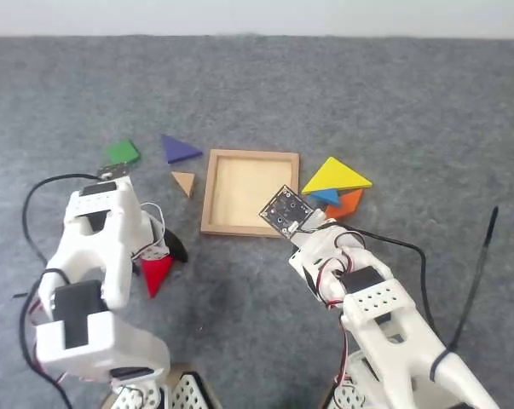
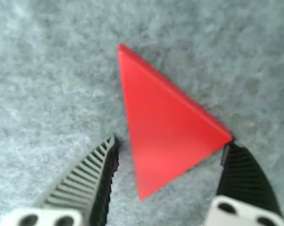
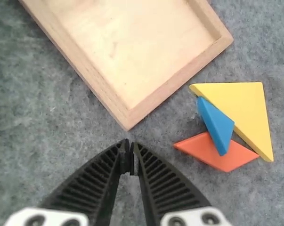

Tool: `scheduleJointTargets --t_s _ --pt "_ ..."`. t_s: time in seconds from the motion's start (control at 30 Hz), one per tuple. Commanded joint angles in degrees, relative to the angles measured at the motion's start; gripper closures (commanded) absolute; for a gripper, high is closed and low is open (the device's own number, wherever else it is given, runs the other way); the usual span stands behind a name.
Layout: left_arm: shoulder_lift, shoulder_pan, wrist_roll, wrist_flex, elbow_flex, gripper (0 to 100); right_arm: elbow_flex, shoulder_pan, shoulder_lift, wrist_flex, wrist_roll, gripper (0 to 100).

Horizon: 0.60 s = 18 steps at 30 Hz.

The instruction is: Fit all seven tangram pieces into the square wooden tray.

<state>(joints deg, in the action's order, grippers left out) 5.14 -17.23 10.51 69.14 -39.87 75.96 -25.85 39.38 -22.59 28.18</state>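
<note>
The left end effector (image 2: 169, 142) is spread wide around the red triangle (image 2: 165, 134), which lies flat on the gray tabletop (image 1: 257, 94) toward its left side. One finger (image 2: 243, 172) touches a corner of the triangle; the other stands just beside its edge. The right end effector (image 3: 131, 153) is closed tip to tip on nothing, just off a corner of the wooden tray (image 3: 174, 87). The tray sits mid-tabletop with nothing in it. Just off its right side, a blue triangle (image 3: 216, 125) rests on a yellow triangle (image 3: 243, 106) and an orange piece (image 3: 207, 153).
</note>
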Motion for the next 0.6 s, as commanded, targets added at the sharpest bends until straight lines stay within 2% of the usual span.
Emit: scheduleJointTargets --t_s 0.0,0.47,0.57 --pt "-0.5 2.7 0.7 0.3 2.4 67 -0.4 -0.2 0.5 0.4 -0.2 99.0" --pt "-0.4 3.3 4.0 1.1 5.5 67 -0.4 -0.2 0.5 0.4 -0.2 99.0" --pt "0.1 3.1 4.0 -1.6 5.1 67 -0.4 -0.2 0.5 0.4 -0.2 99.0"
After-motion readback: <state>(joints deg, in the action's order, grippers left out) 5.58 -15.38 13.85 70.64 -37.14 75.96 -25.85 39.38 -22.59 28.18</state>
